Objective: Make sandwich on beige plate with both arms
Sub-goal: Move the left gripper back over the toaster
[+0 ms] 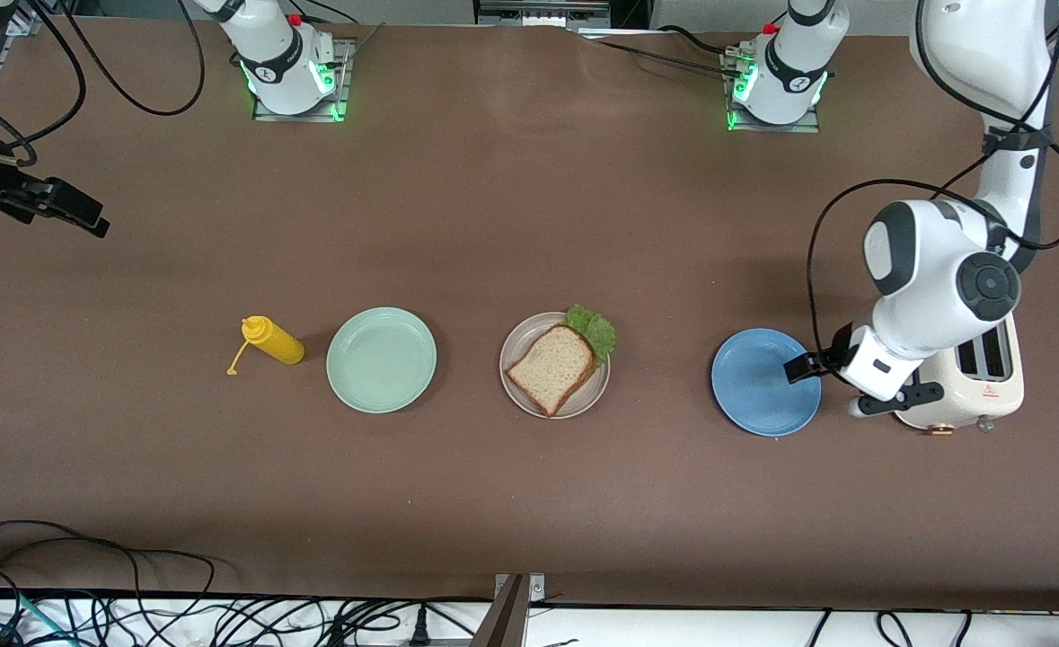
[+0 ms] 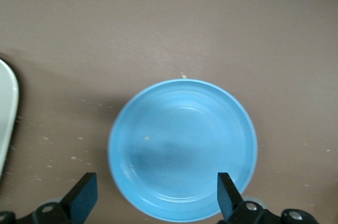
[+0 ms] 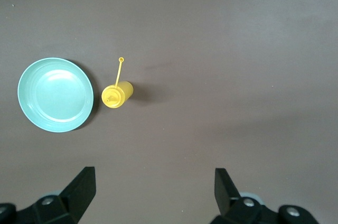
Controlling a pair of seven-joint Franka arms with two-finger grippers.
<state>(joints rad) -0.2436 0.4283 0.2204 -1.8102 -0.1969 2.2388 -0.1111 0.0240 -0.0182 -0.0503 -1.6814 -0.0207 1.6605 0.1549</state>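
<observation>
The beige plate (image 1: 516,386) sits mid-table. On it lies a tan bread slice (image 1: 551,367) with a dark crust, and a ruffled green lettuce leaf (image 1: 594,329) sticks out from under it at the edge farther from the camera. What lies under the slice is hidden. My left gripper (image 1: 833,385) hangs open and empty over the blue plate's (image 1: 758,382) edge beside the toaster; in the left wrist view the gripper (image 2: 156,203) straddles the plate (image 2: 182,147). My right gripper (image 1: 62,208) is open and empty, high over bare table at the right arm's end (image 3: 155,192).
A mint green plate (image 1: 382,359) and a yellow squeeze bottle (image 1: 270,341) lie toward the right arm's end; both show in the right wrist view, plate (image 3: 55,94) and bottle (image 3: 116,95). A cream toaster (image 1: 987,377) stands under the left arm.
</observation>
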